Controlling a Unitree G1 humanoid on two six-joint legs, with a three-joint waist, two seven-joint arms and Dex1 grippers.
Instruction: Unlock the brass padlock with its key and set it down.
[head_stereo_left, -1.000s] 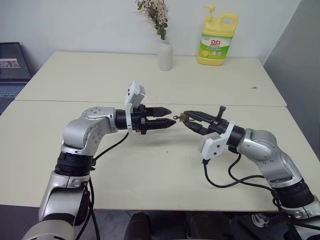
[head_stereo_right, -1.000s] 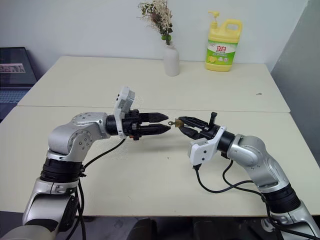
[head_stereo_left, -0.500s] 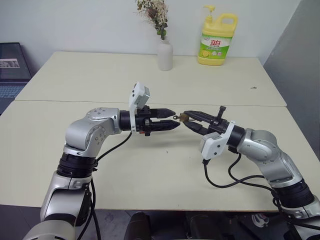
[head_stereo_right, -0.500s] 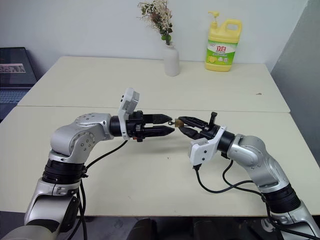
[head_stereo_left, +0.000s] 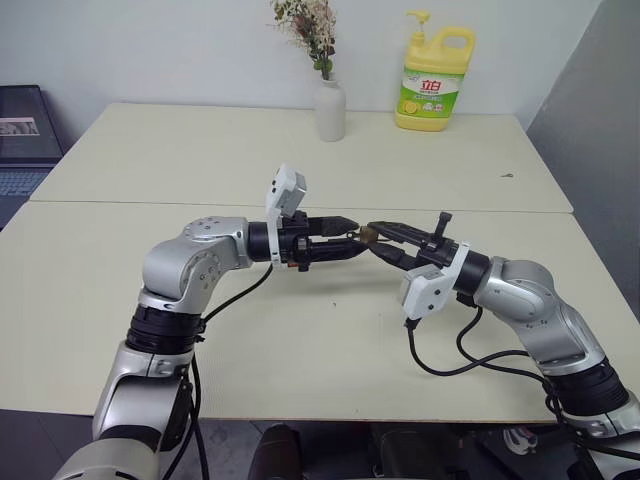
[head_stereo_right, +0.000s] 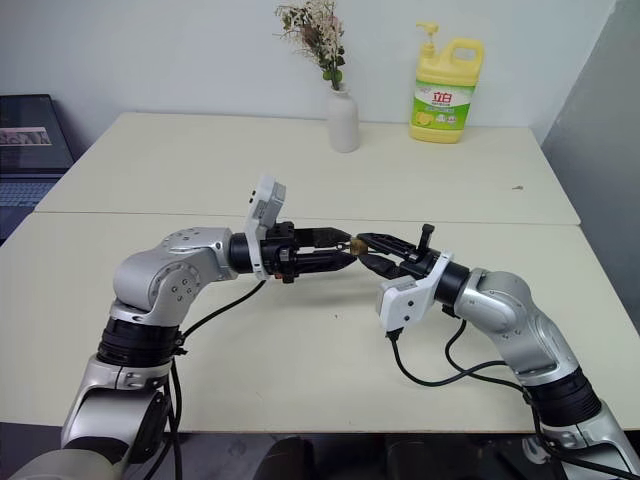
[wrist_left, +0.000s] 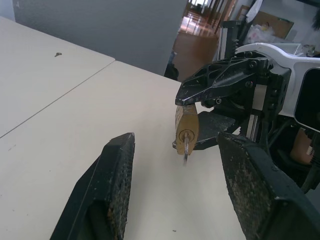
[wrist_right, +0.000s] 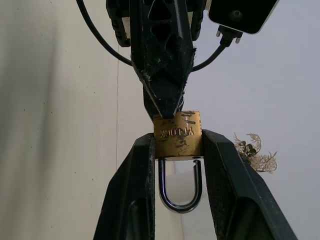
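I see both arms raised above the near cream table (head_stereo_left: 300, 350), their fingertips meeting over its middle. My right gripper (wrist_right: 177, 150) reaches in from the right and pinches the brass padlock (wrist_right: 177, 133) by its body, one black finger on each side, the lock held clear of the tabletop. In the right wrist view the silver shackle (wrist_right: 180, 187) hangs open from the body between those fingers. In the left wrist view a small key (wrist_left: 185, 148) sticks out of the keyhole.

My left gripper (wrist_left: 177, 165) comes in level from the left with its fingers spread, one on either side of the padlock and key; I cannot tell whether they touch either.

Farther back, on the far table (head_stereo_left: 180, 150), stand a white vase (head_stereo_left: 331, 110) with dried flowers and, to its right, a yellow detergent bottle (head_stereo_left: 435, 72) with a pump. A dark monitor (head_stereo_left: 25, 125) sits at the far left.
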